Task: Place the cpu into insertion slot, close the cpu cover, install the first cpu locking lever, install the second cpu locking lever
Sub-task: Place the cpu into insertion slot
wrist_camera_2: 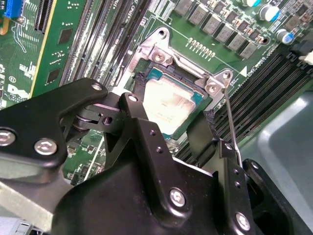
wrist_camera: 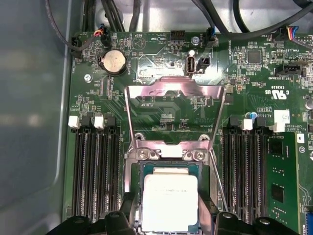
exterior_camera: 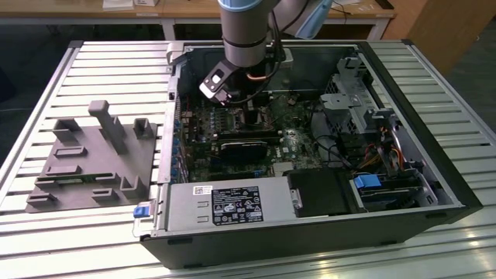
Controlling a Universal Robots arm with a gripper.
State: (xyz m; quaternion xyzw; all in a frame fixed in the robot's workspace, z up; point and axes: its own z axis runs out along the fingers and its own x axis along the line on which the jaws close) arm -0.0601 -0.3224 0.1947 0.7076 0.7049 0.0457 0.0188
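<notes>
The cpu [wrist_camera: 169, 201], a pale silvery square chip, lies flat in the insertion slot [wrist_camera: 133, 177], whose silvery rim frames it. My gripper [wrist_camera: 169, 218] straddles it, black fingertips [wrist_camera: 128, 211] open beside two opposite edges. In the second wrist view the cpu [wrist_camera_2: 168, 105] sits between the same fingertips [wrist_camera_2: 210, 122] of the gripper [wrist_camera_2: 174, 102]. The cpu cover [wrist_camera: 175, 89] stands swung up, away from the slot. A thin locking lever [wrist_camera: 218, 186] runs along one side of the slot, raised [wrist_camera_2: 230, 122]. In the exterior view the gripper [exterior_camera: 231, 100] reaches down into the case over the motherboard.
Memory slots [wrist_camera: 95, 166] flank the socket on both sides. A black rounded block [exterior_camera: 246, 148] lies just in front of it. The grey power-supply box [exterior_camera: 225, 203] and drive cage [exterior_camera: 356, 104] crowd the case. A grey fixture [exterior_camera: 93, 157] rests at the exterior view's left.
</notes>
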